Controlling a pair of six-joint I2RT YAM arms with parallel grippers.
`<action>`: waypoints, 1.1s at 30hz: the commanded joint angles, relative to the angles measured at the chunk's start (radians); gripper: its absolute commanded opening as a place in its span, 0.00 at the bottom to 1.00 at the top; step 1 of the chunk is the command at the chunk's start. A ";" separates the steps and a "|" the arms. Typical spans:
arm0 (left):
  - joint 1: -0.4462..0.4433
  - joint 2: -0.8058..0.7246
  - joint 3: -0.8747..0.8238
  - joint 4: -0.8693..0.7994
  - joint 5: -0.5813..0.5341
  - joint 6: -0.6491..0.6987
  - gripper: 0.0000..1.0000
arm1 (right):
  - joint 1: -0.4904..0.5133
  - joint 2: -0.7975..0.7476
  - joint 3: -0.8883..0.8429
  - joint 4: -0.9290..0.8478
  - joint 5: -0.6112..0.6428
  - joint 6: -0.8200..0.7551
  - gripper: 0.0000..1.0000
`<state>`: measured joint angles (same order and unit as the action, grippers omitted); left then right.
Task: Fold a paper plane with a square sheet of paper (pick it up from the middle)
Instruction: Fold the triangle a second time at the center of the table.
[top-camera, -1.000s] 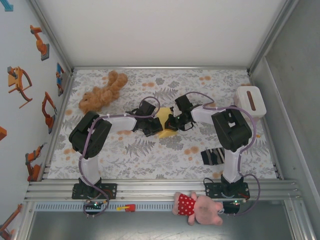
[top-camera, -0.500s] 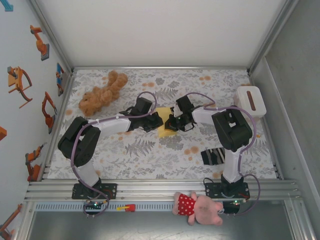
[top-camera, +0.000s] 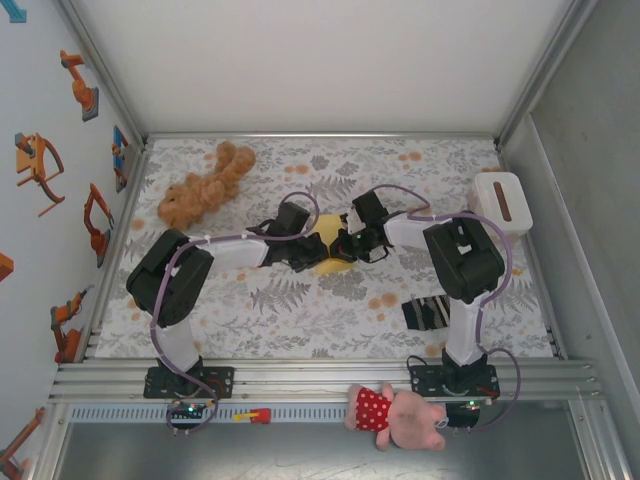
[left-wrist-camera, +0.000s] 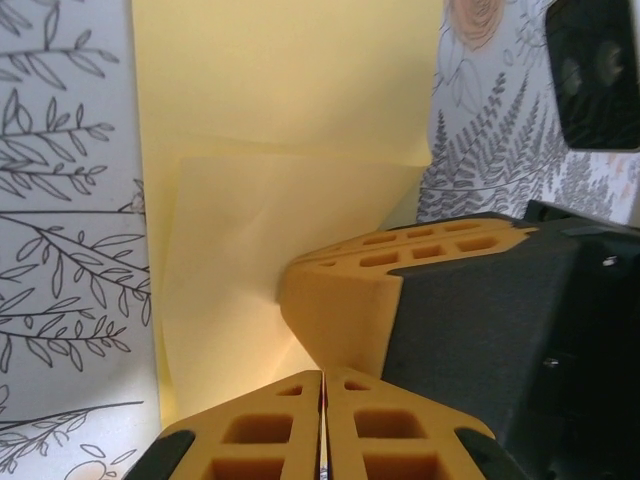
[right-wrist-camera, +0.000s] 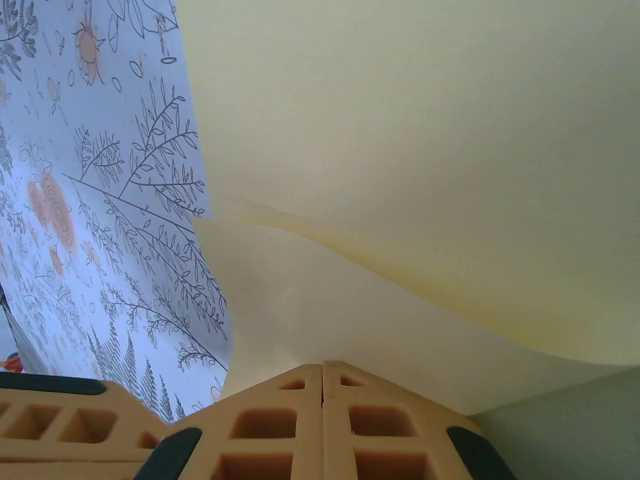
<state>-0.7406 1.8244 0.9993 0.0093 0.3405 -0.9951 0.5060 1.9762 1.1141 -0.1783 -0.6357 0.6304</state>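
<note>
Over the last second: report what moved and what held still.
The left arm's elbow swung out to the left, then came partway back. The left hand stayed shut at the left edge of the square sheet of paper, which showed more yellow midway and now shows less again. No visible grasp or release. The right hand stayed shut at the sheet. The teddy, white box and striped sock did not move.

A white back wall (top-camera: 320, 60) rises behind the leaf-print tabletop (top-camera: 300, 315) — evenly lit.
</note>
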 joint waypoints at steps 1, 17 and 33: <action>-0.009 0.015 -0.022 0.000 0.011 -0.014 0.09 | -0.001 0.020 0.013 -0.048 0.033 -0.014 0.00; -0.027 0.031 -0.047 -0.016 0.006 -0.027 0.09 | -0.001 0.019 0.038 -0.030 -0.002 0.007 0.00; -0.035 0.039 -0.077 -0.014 -0.006 -0.040 0.09 | -0.001 0.045 0.050 -0.028 -0.012 0.008 0.00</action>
<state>-0.7662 1.8500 0.9459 0.0212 0.3401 -1.0210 0.5060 1.9888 1.1465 -0.1928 -0.6395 0.6350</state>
